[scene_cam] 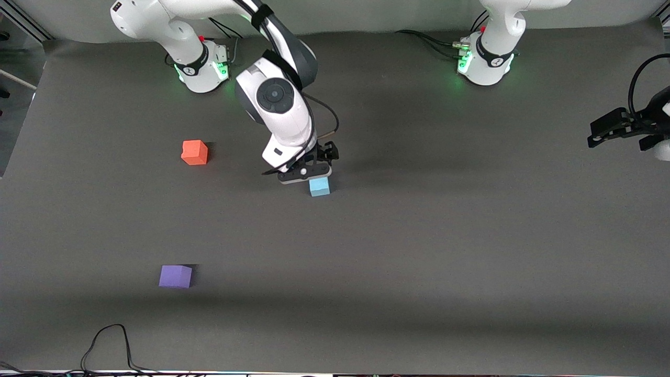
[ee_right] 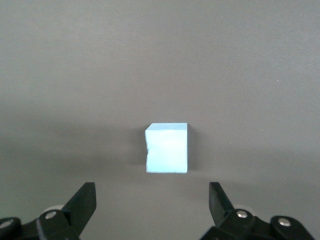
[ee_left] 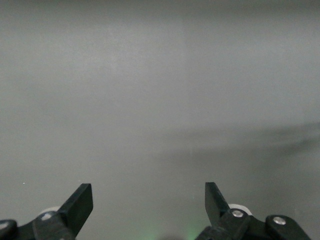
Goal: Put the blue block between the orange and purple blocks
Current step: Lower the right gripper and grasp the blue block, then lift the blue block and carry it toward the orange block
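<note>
- purple block [scene_cam: 175,276] sits nearest the camera, orange block [scene_cam: 194,152] farther back
- blue block [scene_cam: 319,186] untouched, toward the left arm's end from orange
- right gripper [scene_cam: 306,170] spread wide over blue; drop straight down, center it
- left gripper [scene_cam: 610,129] waits, wide open too

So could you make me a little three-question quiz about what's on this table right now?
1. True or false: the right end effector is open over the blue block.
2. Which block lies nearest the front camera? A orange block B purple block C blue block
3. Fill in: the left end effector waits at the left arm's end of the table, holding ____.

Key: 1 true; 2 B; 3 nothing
</note>
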Controlling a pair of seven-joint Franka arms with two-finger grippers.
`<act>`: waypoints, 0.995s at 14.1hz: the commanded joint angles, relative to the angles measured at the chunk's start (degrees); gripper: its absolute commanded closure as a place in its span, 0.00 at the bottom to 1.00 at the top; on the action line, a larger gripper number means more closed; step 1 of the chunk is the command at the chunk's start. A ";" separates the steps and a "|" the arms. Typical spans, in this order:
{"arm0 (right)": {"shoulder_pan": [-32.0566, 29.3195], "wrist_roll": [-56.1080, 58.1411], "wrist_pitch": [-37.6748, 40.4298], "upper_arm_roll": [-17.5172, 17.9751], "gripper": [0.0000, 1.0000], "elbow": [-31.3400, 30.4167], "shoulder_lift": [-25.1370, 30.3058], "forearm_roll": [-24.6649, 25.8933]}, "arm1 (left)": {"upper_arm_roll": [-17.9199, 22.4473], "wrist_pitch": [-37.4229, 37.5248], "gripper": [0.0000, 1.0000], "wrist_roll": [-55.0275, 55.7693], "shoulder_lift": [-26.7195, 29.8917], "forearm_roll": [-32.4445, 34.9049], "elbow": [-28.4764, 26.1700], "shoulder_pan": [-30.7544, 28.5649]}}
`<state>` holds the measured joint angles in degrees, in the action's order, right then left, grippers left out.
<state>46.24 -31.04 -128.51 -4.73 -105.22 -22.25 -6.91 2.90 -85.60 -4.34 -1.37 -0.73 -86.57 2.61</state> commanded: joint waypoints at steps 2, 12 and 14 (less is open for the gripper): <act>1.31 0.63 -6.03 -0.72 0.00 -0.34 -6.04 0.85 | 0.36 -0.80 0.00 4.68 1.64 0.03 -1.85 1.44; 1.83 -2.71 -12.90 -0.63 0.00 -0.16 -13.17 0.06 | -1.67 -0.62 0.00 4.08 1.90 -0.24 -2.11 0.21; 1.83 -2.71 -12.90 -0.63 0.09 0.01 -13.43 -0.38 | -3.85 -0.62 0.00 3.82 1.90 -0.24 -2.11 -2.24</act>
<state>47.24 -32.40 -140.86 -4.73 -105.93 -35.15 -6.78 1.28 -85.67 -0.17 -1.37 -0.88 -86.73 2.79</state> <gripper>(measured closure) 0.004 0.000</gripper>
